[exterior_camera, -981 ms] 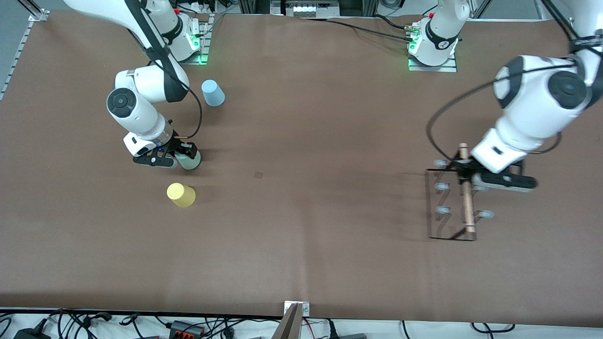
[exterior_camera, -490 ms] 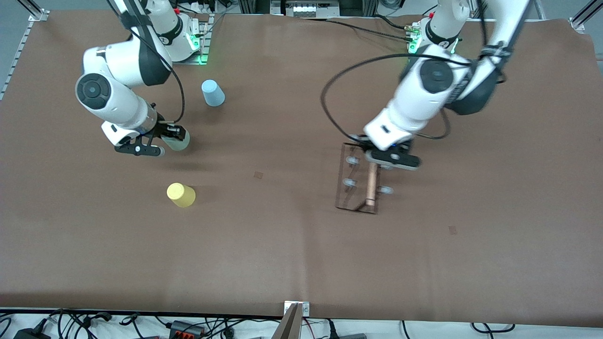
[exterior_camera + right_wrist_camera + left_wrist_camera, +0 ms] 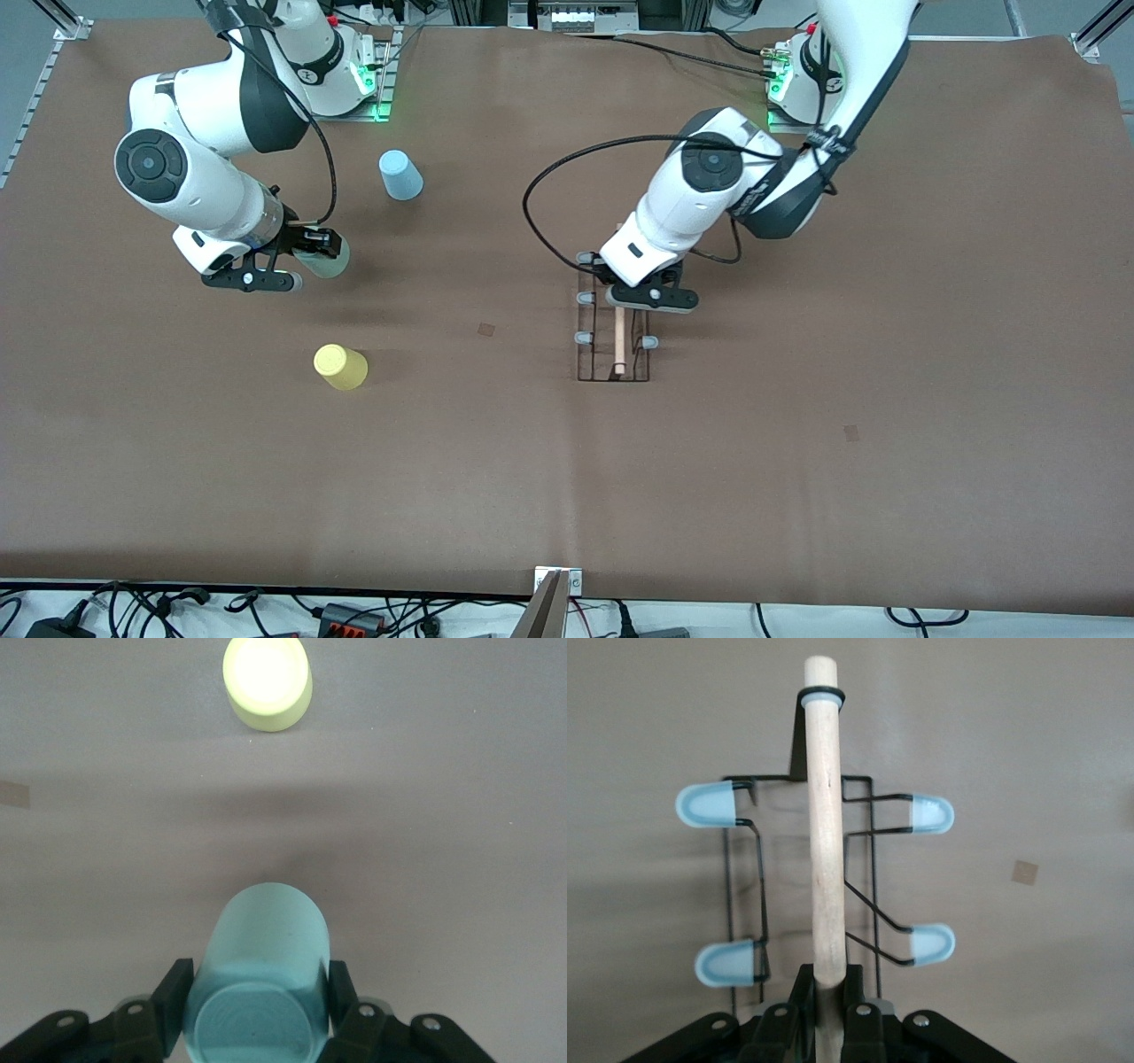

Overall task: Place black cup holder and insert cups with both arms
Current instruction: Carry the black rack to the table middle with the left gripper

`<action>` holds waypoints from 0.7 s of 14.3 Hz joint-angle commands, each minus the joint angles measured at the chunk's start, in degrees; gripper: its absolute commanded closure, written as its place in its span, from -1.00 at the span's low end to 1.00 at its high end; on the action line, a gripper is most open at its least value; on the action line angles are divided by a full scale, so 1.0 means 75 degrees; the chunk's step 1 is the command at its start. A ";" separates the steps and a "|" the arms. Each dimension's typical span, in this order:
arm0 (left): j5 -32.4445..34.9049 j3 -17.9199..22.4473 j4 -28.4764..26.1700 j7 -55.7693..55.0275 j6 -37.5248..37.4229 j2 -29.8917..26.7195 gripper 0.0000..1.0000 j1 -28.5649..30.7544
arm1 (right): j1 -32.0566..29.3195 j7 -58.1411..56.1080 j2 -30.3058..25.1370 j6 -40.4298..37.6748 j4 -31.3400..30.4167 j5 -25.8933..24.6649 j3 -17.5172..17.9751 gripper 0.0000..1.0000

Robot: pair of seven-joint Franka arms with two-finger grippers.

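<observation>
Black cup holder (image 3: 613, 330) now hangs from left end effector (image 3: 640, 299), clamped on its wooden rod (image 3: 825, 828), moved from the left arm's end to over mid-bench (image 3: 567, 461). Right end effector (image 3: 285, 259) has risen, clamped on pale green cup (image 3: 259, 983), off the bench. Yellow cup (image 3: 340, 367) and light blue cup (image 3: 400, 175) unmoved, near it.
</observation>
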 commanded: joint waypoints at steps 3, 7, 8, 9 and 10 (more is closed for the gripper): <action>0.0160 0.0044 0.0276 -0.0341 0.0249 0.0235 0.98 -0.0395 | 0.0094 -0.0130 0.0035 -0.0014 0.0109 -0.0031 -0.0014 0.50; 0.0512 0.0044 0.0264 -0.0352 0.0226 0.0247 0.43 -0.0431 | 0.0082 -0.0130 0.0047 -0.0014 0.0098 -0.0031 -0.0014 0.38; 0.0535 0.0056 0.0264 -0.0352 0.0237 0.0235 -0.46 -0.0419 | 0.0082 -0.0130 0.0047 -0.0014 0.0098 -0.0031 -0.0014 0.38; 0.0570 0.0068 0.0264 -0.0294 0.0237 0.0223 -0.99 -0.0396 | 0.0082 -0.0142 0.0047 -0.0014 0.0098 -0.0031 -0.0014 0.38; 0.0745 0.0068 0.0264 -0.0270 0.0203 0.0154 -1.00 -0.0338 | 0.0094 -0.0130 0.0047 -0.0014 0.0098 -0.0031 -0.0014 0.37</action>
